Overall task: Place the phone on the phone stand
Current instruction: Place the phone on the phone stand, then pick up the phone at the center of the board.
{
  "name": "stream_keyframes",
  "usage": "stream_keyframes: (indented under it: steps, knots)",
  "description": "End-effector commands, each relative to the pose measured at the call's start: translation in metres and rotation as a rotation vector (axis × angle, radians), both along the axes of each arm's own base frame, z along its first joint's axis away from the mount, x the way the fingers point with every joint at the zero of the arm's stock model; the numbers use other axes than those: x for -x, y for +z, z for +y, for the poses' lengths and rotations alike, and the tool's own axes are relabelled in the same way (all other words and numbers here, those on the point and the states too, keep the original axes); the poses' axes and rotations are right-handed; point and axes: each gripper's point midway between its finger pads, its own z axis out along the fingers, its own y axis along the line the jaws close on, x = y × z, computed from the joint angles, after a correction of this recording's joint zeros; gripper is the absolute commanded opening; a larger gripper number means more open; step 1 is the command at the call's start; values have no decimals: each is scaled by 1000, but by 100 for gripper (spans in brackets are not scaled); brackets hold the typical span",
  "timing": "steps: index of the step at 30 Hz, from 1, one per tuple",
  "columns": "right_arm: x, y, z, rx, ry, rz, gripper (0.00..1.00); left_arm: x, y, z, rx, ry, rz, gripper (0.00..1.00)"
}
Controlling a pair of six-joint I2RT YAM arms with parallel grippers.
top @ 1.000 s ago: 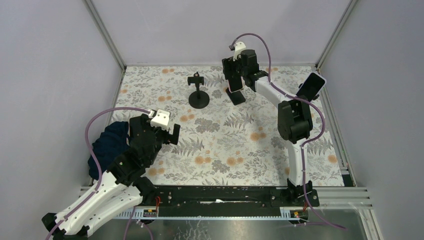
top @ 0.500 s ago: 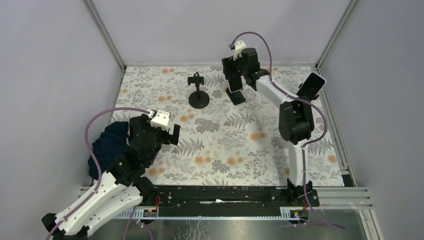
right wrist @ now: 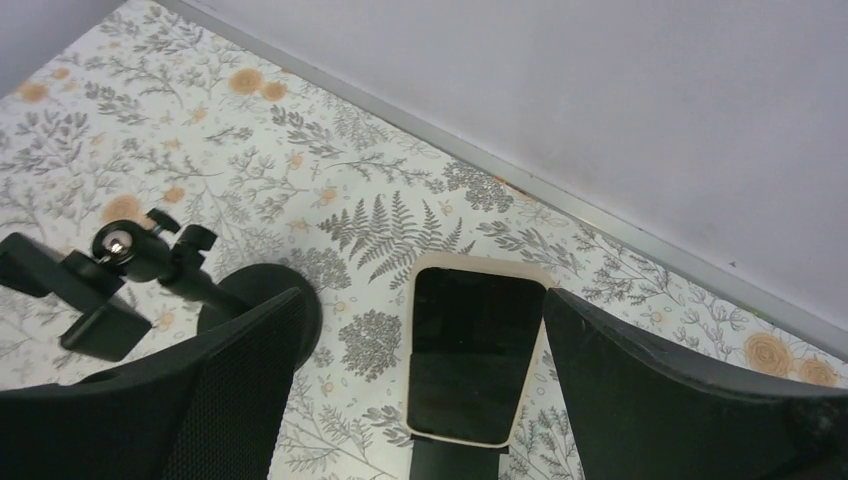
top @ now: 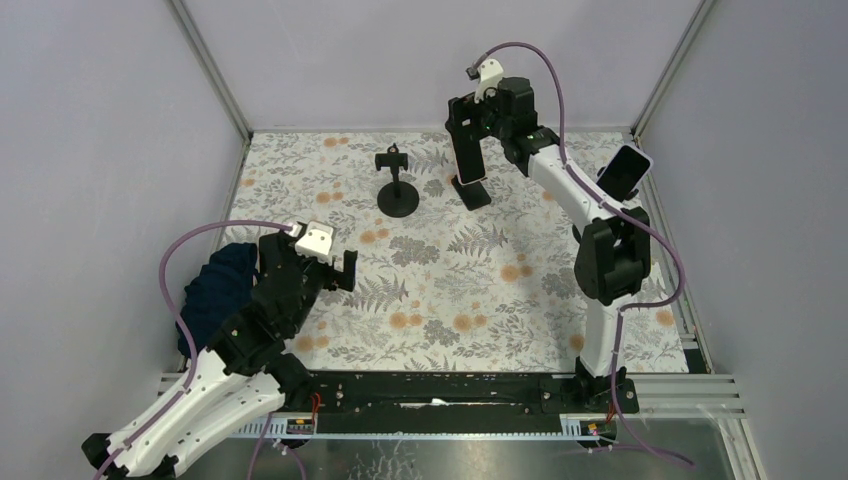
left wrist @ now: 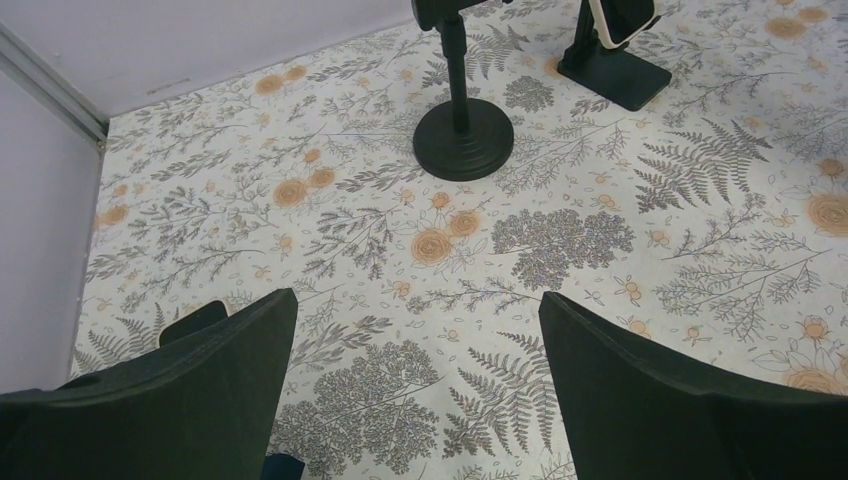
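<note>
Floral tabletop (top: pixel 480 290), phone (right wrist: pixel 470 355) just below the wide-open right pincer (right wrist: pixel 420 300), between its jaws

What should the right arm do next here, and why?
Probably lift the right end effector straight up and clear. Its jaws stand open on either side of the phone, which already rests on the flat-based phone stand, so a sideways move might knock it.

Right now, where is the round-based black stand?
In the overhead view, the round-based stand stands far centre, just left of the phone beneath the right gripper.
</note>
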Motion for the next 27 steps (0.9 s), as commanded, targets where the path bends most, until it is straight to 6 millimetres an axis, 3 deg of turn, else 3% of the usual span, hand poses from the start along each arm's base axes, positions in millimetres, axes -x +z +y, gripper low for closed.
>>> stream_keyframes:
  steps: [1, 5, 11, 14, 19, 23, 27]
  knots:
    - [26, 26, 5, -31, 83, 10, 96, -1, 8, -5, 52, -14, -25, 99]
    - [59, 42, 15, -20, 231, 17, 96, -3, 9, -10, 82, -20, -9, 99]
    - [137, 67, 19, -18, 472, 39, 100, -16, 5, -11, 193, 51, 53, 99]
    - [176, 61, 12, -14, 556, 100, 100, -26, -1, 0, 219, 104, 81, 99]
    - [237, 25, 2, -24, 682, 173, 100, -52, -17, 35, 271, 218, 149, 99]
    - [260, -5, -9, -24, 694, 209, 100, -80, -42, 93, 358, 384, 233, 99]
    - [275, -20, -14, -90, 714, 242, 100, -101, -70, 125, 307, 464, 297, 99]
